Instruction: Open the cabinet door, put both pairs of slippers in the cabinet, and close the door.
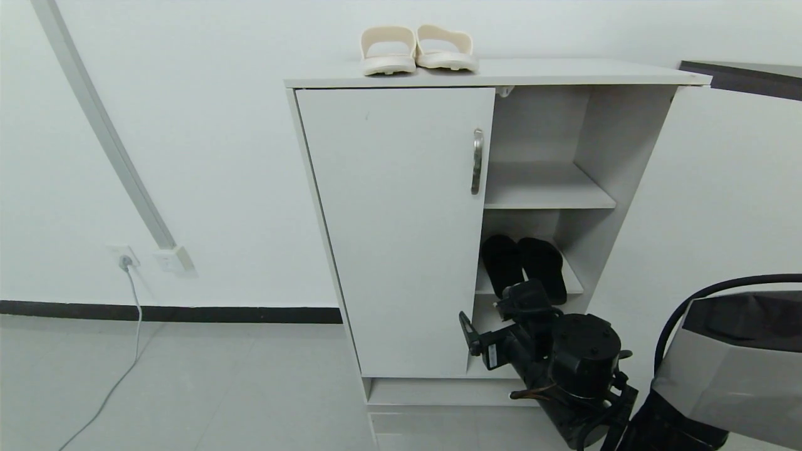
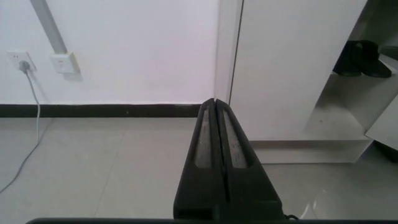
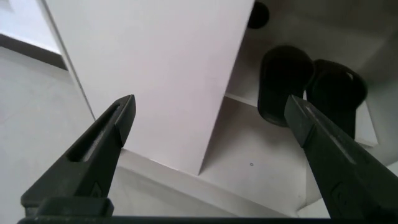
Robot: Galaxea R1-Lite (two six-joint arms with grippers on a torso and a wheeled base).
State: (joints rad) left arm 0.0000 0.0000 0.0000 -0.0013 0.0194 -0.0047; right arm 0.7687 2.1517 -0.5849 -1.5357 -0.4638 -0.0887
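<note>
Right half: right door [image 1: 720, 219] swung wide, opening passable from the front.
Upper shelf [image 1: 545, 188]: room above it.
Middle shelf: black slippers [image 1: 542, 263] take most of it.
Left half: left door [image 1: 395, 232] shut, blocking entry.
Lower opening: right end effector [image 1: 492, 316], fingers spread, stands before it.

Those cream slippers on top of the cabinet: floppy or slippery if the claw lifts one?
The cream slippers probably feel light and bendy, given thick foam-like soles. Wide straps look easy to pinch. Flat soles on the cabinet top suggest sliding, not rolling.
</note>
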